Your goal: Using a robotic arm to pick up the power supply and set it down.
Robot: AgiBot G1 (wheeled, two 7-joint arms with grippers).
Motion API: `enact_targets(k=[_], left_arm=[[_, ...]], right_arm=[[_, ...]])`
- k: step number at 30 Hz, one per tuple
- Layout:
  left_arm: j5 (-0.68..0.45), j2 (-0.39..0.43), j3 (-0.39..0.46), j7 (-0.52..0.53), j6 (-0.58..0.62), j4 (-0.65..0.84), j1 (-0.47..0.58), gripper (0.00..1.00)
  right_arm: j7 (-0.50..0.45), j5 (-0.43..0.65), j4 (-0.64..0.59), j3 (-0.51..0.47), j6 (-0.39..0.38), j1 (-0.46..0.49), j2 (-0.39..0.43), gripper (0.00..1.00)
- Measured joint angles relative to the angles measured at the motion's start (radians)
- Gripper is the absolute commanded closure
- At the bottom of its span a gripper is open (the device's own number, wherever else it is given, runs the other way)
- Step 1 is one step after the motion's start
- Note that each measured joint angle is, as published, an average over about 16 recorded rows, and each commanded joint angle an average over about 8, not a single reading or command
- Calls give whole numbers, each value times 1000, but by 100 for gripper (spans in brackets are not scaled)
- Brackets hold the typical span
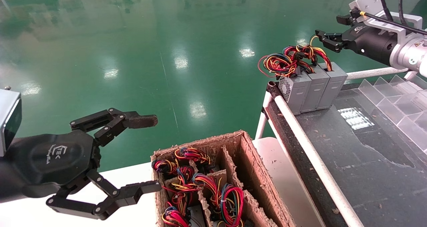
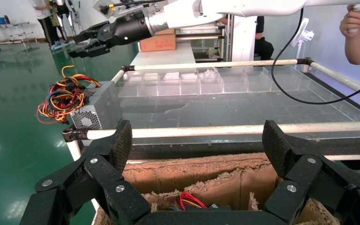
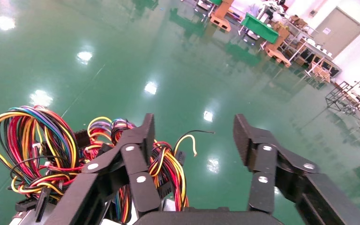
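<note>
Three grey power supplies (image 1: 315,87) stand side by side at the far corner of the dark table (image 1: 360,160), their red, yellow and black wire bundles (image 1: 290,60) on top. My right gripper (image 1: 328,26), all black at the tips, hovers open and empty just above and behind the wires. In the right wrist view its fingers (image 3: 147,136) spread wide beside the wire bundle (image 3: 33,145), gripping nothing. My left gripper (image 1: 148,153), with a brownish worn pad, hangs open and empty at the near left, beside the cardboard box (image 1: 247,153).
The cardboard box holds several more wired supplies (image 1: 200,183) in its compartments. A white rail (image 1: 310,147) edges the table. A clear plastic divider tray (image 1: 393,100) lies at the table's right. A person's hand (image 2: 356,23) shows beyond the table. Green floor lies past the corner.
</note>
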State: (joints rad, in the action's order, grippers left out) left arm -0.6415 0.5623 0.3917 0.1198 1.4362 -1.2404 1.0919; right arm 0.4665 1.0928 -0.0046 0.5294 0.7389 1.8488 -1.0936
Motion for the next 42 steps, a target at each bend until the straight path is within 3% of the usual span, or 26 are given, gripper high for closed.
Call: enact_targets(k=[19,42], left_arm=[[0,0,0,0,0,0,0,0],[0,0,0,0,0,0,0,0]], right_arm=[[-72,-69,55,-46,85,-14,52,0],[-287,-177,511,-122,334,-295,211,0]])
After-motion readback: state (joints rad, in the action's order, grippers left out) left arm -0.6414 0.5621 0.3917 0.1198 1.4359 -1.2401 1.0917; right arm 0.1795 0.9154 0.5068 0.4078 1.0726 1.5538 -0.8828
